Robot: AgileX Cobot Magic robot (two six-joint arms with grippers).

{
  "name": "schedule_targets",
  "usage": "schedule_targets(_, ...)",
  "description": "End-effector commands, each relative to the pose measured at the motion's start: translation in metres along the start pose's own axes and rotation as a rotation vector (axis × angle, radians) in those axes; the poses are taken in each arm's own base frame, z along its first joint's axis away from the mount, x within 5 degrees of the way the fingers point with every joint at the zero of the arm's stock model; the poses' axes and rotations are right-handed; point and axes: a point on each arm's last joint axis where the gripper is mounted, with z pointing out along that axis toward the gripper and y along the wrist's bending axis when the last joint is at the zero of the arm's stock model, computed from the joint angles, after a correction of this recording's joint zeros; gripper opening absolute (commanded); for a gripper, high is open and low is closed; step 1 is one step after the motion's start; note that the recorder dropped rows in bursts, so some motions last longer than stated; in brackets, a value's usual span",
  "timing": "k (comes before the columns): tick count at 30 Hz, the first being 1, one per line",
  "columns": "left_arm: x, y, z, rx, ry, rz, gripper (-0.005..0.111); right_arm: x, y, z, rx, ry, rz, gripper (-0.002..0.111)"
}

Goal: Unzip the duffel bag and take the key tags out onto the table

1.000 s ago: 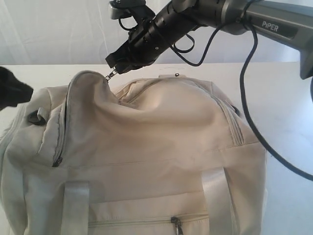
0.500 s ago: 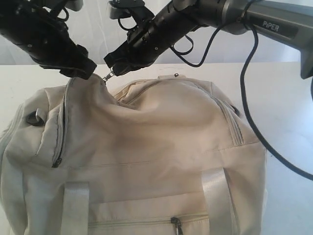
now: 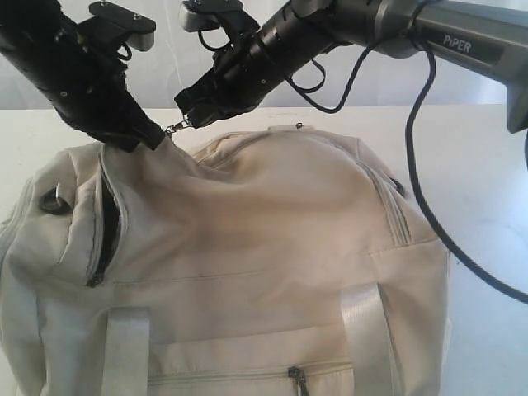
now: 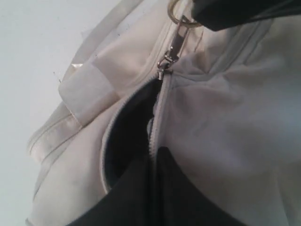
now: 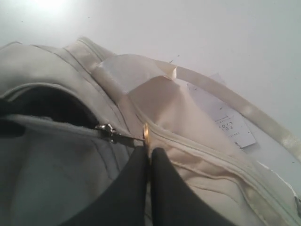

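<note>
Duffel bag (image 3: 264, 247) cropped below; its opening seems just darkness.

Both arms slant down, tips near each other. The left gripper (image 3: 152, 138) has its fingers (image 4: 136, 200) pinched together; the right gripper (image 3: 186, 118) likewise.

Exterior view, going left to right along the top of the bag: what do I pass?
In order: left gripper pinching the duffel bag → zipper pull → right gripper shut on that pull → black cable.
</note>
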Motion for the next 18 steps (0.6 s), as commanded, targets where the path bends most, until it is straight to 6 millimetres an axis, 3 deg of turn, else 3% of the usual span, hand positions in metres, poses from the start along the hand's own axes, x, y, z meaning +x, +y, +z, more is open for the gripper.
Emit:
schedule_targets(1,0.013,0.0,-0.028,0.0,0.075,0.025,0.0,-0.005,-0.005,-0.006,0.035,-0.035,-0.019,0.0)
schedule_targets(5,0.023,0.001,-0.032,-0.008,0.167,0.037,0.0,-0.004,-0.007,-0.007,0.049,-0.036,-0.017,0.0)
schedule_targets(9,0.033,0.0,-0.022,-0.009,0.219,0.045,0.0,-0.002,-0.013,-0.007,0.109,-0.004,-0.031,0.0)
schedule_targets(18,0.039,0.001,-0.012,-0.033,0.224,0.058,0.0,0.0,-0.021,-0.019,0.251,0.055,-0.069,0.0)
